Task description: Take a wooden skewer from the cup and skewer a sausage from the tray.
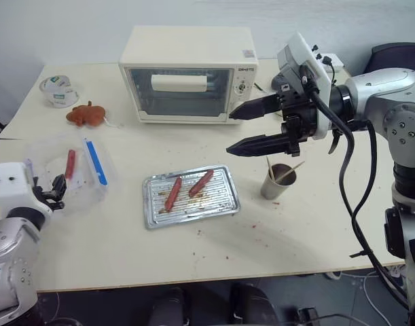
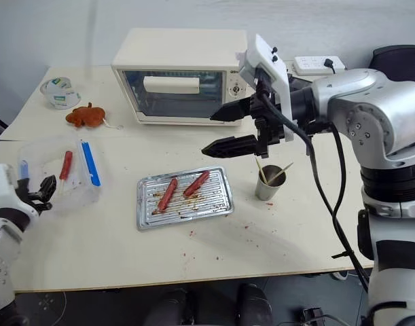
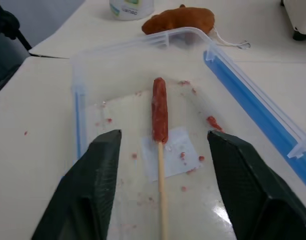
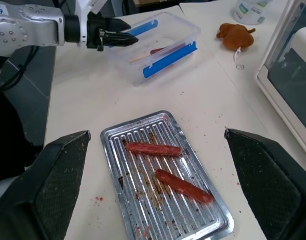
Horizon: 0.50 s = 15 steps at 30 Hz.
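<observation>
The thin pale wooden skewer (image 3: 161, 190) runs off the left wrist view's edge; its point is buried in the glossy reddish-brown sausage (image 3: 159, 110).

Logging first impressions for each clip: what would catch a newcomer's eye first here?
Probably the right gripper, fingers wide open in mid-air between the toaster oven and the silver tray, where two sausages lie. Next, the clear box with blue clips at the robot's left, holding a sausage already on a wooden skewer, with the open left gripper right before it. A cup of skewers stands right of the tray.
</observation>
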Available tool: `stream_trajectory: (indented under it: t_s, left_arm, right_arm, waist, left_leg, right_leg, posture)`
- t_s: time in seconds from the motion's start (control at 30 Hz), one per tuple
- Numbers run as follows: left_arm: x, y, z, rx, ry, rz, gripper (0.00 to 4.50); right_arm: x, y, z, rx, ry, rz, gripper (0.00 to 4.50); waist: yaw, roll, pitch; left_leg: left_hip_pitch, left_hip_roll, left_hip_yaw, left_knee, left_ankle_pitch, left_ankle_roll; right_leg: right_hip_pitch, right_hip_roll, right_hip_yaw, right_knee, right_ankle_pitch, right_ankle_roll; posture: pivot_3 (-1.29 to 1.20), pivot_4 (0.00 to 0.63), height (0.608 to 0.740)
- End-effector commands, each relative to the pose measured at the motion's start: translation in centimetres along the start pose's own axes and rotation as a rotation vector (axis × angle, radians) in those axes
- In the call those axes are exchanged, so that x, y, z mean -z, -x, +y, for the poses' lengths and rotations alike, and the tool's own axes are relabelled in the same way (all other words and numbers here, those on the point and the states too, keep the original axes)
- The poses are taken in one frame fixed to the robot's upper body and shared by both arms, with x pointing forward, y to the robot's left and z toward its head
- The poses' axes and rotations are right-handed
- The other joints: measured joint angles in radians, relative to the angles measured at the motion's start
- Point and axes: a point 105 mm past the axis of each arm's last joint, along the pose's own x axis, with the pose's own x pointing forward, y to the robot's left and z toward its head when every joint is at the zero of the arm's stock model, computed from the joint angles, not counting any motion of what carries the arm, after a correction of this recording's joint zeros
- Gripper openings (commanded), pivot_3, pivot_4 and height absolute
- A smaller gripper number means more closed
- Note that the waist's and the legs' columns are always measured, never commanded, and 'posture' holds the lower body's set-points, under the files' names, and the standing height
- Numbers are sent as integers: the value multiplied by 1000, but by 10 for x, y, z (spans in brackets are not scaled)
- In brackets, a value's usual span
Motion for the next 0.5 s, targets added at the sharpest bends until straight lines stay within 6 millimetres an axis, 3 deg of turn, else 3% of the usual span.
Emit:
stream_trajectory:
  t_s: [0.03, 0.17, 0.33, 0.5]
  left_arm:
    - [-19, 28, 20, -20, 22, -64, 3387]
    - [-23, 53, 40, -1, 55, -63, 3387]
    - [-33, 64, 32, 130, 46, -66, 3387]
    - [-30, 66, 27, 156, -4, -27, 3387]
  right_arm:
    - [-9, 4, -1, 7, 56, -12, 4500]
    - [-6, 2, -5, 4, 57, -12, 4500]
    - [-5, -2, -6, -12, 58, -22, 4500]
    - [-5, -4, -8, -15, 60, -24, 4500]
  waist:
    - [-2, 0, 0]
    - [-5, 0, 0]
    - [2, -1, -1]
    - [-1, -1, -1]
  left_leg:
    - [0, 0, 0, 0, 0, 0]
    - [0, 0, 0, 0, 0, 0]
    - [0, -1, -1, 0, 0, 0]
    - [0, 0, -1, 0, -1, -1]
  right_leg:
    - [0, 0, 0, 0, 0, 0]
    - [-1, 0, 0, 0, 0, -1]
    - [-1, -2, -1, 1, -1, -1]
    - [-1, -2, 0, 1, -1, -1]
  posture:
    - [0, 150, 740]
    - [0, 150, 740]
    - [0, 150, 740]
    - [0, 150, 740]
